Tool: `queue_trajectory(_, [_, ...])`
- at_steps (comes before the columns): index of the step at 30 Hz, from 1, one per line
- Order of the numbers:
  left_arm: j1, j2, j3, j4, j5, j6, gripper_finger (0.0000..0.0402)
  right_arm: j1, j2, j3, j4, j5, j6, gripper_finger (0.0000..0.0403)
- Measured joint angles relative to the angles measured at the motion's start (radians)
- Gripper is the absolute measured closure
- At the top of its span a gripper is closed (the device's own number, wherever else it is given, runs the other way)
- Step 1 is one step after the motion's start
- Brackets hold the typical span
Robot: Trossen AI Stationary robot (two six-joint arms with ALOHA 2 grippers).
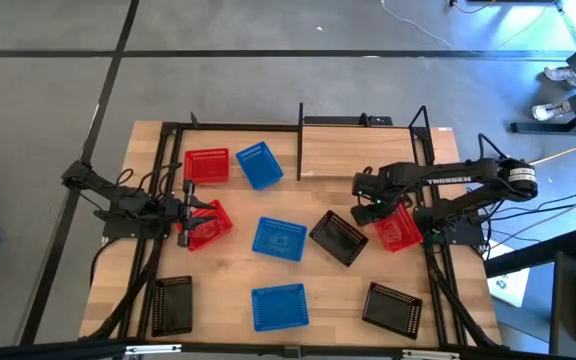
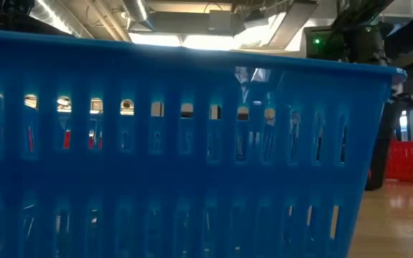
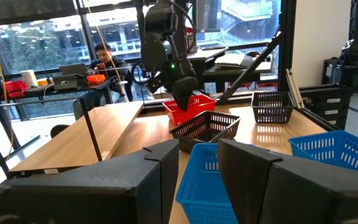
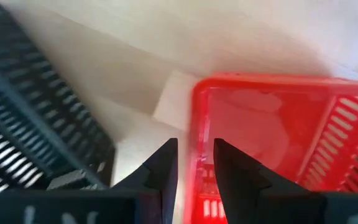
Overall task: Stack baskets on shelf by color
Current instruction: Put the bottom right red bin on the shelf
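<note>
My right claw (image 4: 193, 163) is part open over the rim of a red basket (image 4: 278, 130), a black basket (image 4: 36, 118) just beside. My left claw (image 1: 186, 219) is open and holds nothing.

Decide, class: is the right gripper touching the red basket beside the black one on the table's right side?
Not touching yet. The right wrist view shows the right gripper with its fingers straddling the red basket wall, one inside, one outside, not yet closed on the rim. The black basket lies beside it.
</note>
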Motion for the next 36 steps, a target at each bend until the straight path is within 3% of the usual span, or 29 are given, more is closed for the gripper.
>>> queue_trajectory(9, [0.0,0.0,0.0,0.0,0.0,0.0,0.0298,0.0,0.0,-0.091,0.117,0.025,-0.056,0.0307])
queue_trajectory(14, [0.0,0.0,0.0,0.0,0.0,0.0,0.0298,-0.001,-0.001,-0.106,0.133,0.042,-0.054,0.0383])
queue_trajectory(16, [0.0,0.0,0.0,0.0,0.0,0.0,0.0298,0.0,-0.001,-0.084,0.106,0.05,-0.034,0.0391])
queue_trajectory(22, [0.0,0.0,0.0,0.0,0.0,0.0,0.0298,0.0,-0.001,0.106,-0.042,0.108,-0.026,0.0399])
queue_trajectory(28, [0.0,0.0,0.0,0.0,0.0,0.0,0.0298,-0.033,-0.001,0.368,-0.196,0.258,-0.028,0.0401])
queue_trajectory(33, [0.0,0.0,0.0,0.0,0.0,0.0,0.0298,-0.146,-0.002,0.51,-0.239,0.419,-0.105,0.0402])
queue_trajectory(36, [0.0,0.0,0.0,0.0,0.0,0.0,0.0298,-0.245,-0.001,0.533,-0.21,0.437,-0.187,0.0402])
